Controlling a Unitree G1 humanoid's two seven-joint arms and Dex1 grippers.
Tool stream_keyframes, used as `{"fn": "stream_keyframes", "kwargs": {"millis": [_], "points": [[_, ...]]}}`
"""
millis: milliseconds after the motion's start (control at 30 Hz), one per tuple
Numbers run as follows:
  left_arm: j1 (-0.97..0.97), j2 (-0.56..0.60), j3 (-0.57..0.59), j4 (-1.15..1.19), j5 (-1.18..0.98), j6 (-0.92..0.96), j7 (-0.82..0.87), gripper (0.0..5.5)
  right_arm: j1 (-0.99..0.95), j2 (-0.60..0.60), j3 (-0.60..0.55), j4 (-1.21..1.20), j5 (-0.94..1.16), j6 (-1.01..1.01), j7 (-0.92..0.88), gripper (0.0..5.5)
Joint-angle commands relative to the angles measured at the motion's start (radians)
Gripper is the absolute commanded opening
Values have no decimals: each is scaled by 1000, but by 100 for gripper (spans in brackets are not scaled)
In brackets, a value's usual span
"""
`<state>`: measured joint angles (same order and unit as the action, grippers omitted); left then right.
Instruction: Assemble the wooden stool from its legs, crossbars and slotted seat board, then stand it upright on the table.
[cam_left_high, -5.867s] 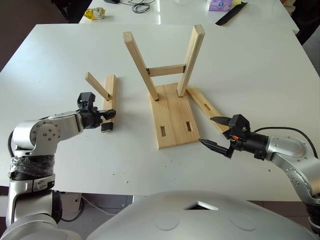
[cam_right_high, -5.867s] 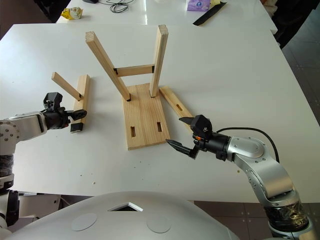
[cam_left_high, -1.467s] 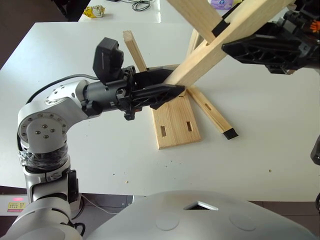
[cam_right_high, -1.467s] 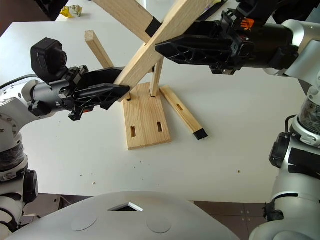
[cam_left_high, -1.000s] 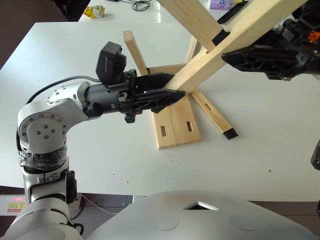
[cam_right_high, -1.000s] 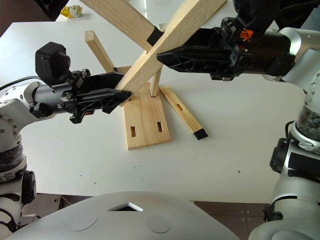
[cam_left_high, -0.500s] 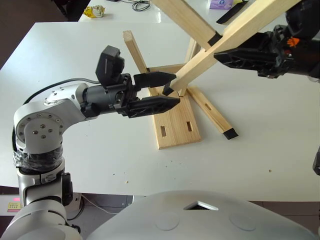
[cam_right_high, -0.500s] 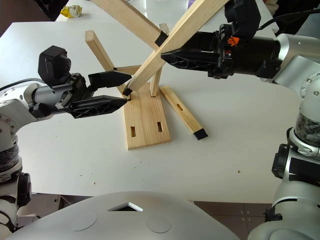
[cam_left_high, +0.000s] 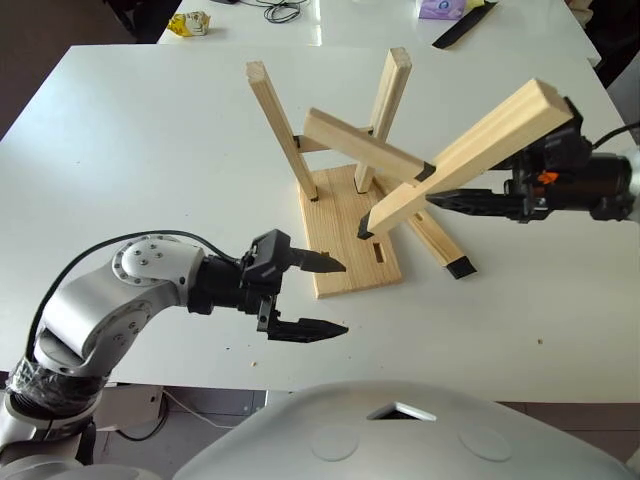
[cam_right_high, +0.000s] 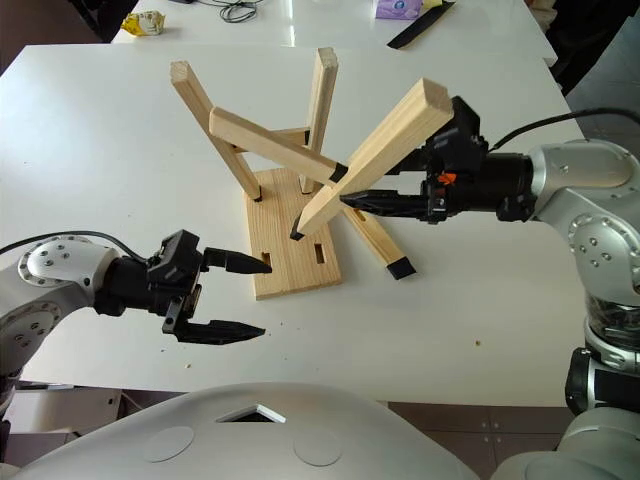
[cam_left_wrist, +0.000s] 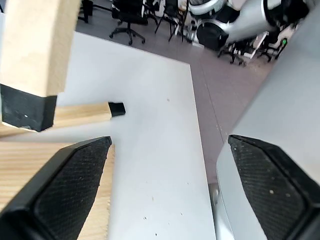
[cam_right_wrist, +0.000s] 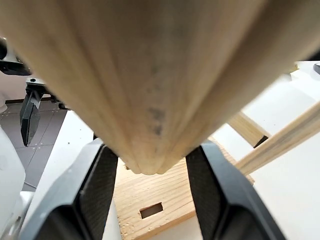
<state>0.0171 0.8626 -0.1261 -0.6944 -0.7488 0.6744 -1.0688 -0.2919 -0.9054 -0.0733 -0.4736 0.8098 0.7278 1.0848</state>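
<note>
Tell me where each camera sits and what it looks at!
Left eye view: on the head, facing down at the table; both arms show.
Right eye view: beside it, same scene; right gripper holds the leg frame.
Left wrist view: left wrist, looking through the open left gripper across the tabletop.
Right wrist view: right wrist, looking along the held leg frame.
All share the seat board.

The board (cam_left_high: 340, 265) lies in the middle of the tabletop (cam_left_high: 130, 140). Two legs (cam_left_high: 280, 130) stand on its far end. A third leg (cam_left_high: 470, 150) hangs above it. A stick (cam_left_high: 440, 247) lies just right.
</note>
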Motion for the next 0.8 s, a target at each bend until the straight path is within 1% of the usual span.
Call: {"fn": "stream_keyframes", "kwargs": {"millis": [33,133,267,400,800], "points": [[3,4,-115,55,207,-122,11,433,40,9,65,6,-126,-121,21,203],[-2,-11,-182,108,331,-202,22,433,51,7,98,26,-204,-196,39,203],[8,-16,-224,157,428,-282,22,433,64,10,131,49,-279,-273,61,203],[16,-18,-232,182,464,-322,16,433,78,11,137,49,-289,-291,80,203],[16,-38,-241,230,515,-361,21,433,132,-25,138,41,-312,-338,118,202]]}}
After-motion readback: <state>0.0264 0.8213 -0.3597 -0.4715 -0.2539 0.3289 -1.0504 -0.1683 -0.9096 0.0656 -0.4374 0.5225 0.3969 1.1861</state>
